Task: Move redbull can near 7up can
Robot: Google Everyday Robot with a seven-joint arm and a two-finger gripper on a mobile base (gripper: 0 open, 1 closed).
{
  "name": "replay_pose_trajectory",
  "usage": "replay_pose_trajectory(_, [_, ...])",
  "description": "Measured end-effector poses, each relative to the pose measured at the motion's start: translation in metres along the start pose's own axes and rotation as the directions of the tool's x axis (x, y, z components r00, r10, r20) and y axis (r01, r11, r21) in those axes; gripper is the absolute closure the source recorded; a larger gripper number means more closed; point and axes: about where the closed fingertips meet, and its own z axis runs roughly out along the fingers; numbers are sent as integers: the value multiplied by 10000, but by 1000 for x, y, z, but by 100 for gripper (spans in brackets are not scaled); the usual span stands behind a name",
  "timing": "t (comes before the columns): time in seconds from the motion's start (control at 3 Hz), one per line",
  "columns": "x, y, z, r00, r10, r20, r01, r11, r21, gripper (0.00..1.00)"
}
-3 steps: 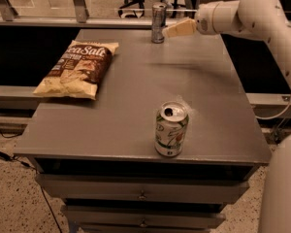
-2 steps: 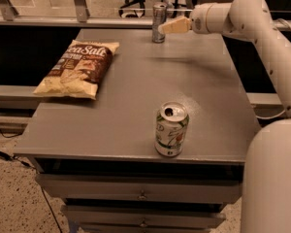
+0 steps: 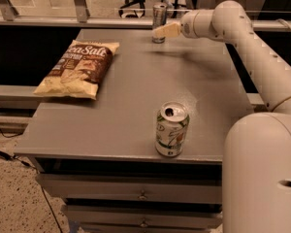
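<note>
Looks light, stiff, slick, easily dented: pinch redbull can (image 3: pixel 159 14) mid-body, far edge, gripper (image 3: pixel 166 31) right alongside, open-or-closed cannot tell.

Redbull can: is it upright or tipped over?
Upright. The redbull can stands on its base at the far edge of the table, rim on top, the gripper at its lower half.

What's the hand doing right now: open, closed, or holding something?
Hand: beside the redbull can at the far edge; not gripping, but open or closed cannot be told.
</note>
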Motion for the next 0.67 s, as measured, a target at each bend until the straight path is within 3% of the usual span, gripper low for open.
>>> replay_pose_trajectory(0.33, [-1, -1, 14, 9993, -2, 385, -9, 9996, 266, 0])
replay_pose_trajectory(0.67, [-9, 4, 22, 9971, -42, 760, 26, 9998, 210, 0])
